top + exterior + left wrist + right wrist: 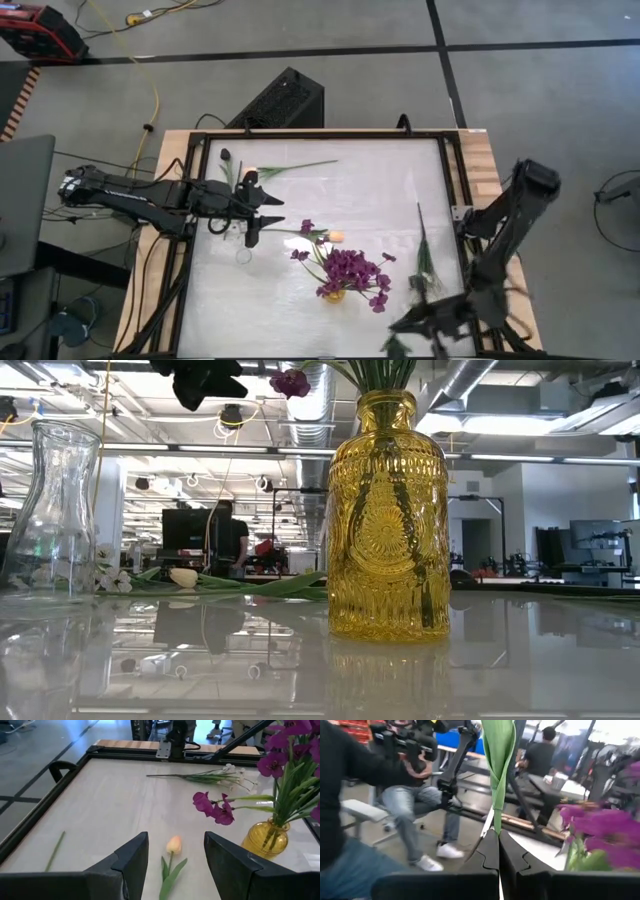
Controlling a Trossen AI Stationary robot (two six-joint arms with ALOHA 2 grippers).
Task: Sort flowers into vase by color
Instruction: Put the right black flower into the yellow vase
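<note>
White tabletop (pixel 380 190) with flowers, two vases and two dark arms.

No writing can be read anywhere. Left claw (pixel 172 852) hangs with fingers apart over a peach tulip (pixel 173 844) lying flat. Right claw (pixel 498 847) is pinched together on a green stem (pixel 498 750) near the front edge. Purple flowers (pixel 350 270) stand in the yellow vase (pixel 388 520); a clear vase (pixel 58 510) stands nearby, and white flowers (pixel 225 774) lie flat.

The dark left gripper (pixel 256 213) reaches in from nine o'clock, fingers (pixel 131 860) partly open. The dark right gripper (pixel 428 322), near five o'clock, is clamped tight.
</note>
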